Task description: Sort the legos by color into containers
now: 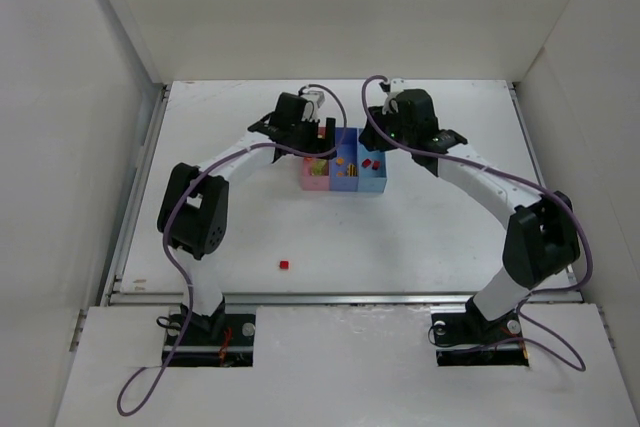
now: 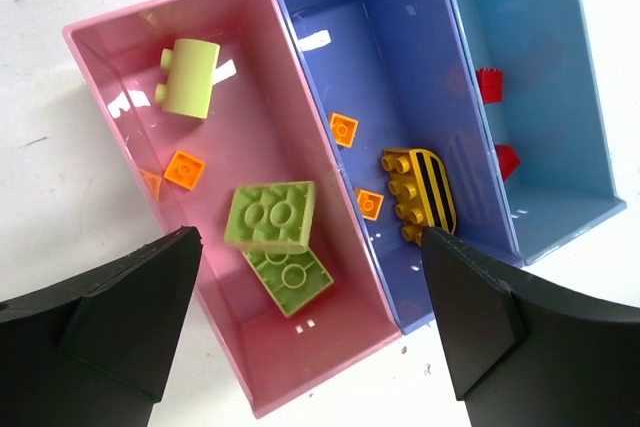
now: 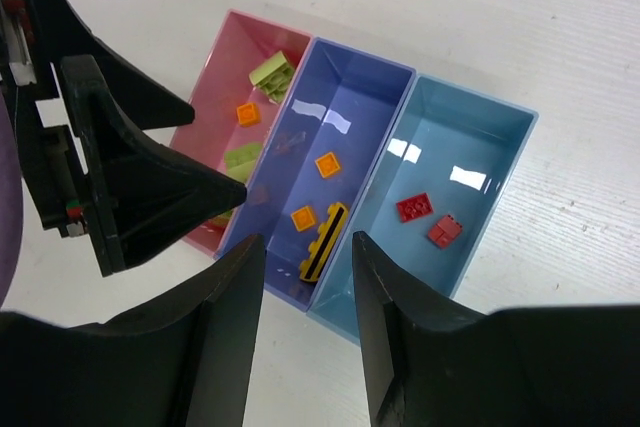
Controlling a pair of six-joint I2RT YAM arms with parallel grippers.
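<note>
1. One red brick (image 1: 284, 265) lies alone on the counter (image 1: 420, 237), close to the near edge and left of centre, well apart from the tray.
2. The three joined bins stand at mid-counter.
3. Pink bin (image 2: 262, 117): two yellow-green bricks (image 2: 272, 215) overlapping, a paler yellow-green piece (image 2: 190, 77) apart from them, and an orange tile (image 2: 184, 169) between.
4. Blue-violet bin (image 2: 400, 77): two orange tiles (image 2: 343, 129) and a yellow brick with black stripes (image 2: 420, 192) beside the wall shared with the light blue bin.
5. Light blue bin (image 2: 540, 117): two red bricks (image 3: 414, 207), just beside each other.
6. Left jaws hang above the pink bin, spread wide, nothing between them.
7. Right jaws hang above the blue-violet and light blue bins, a narrow gap between them, holding nothing.
</note>
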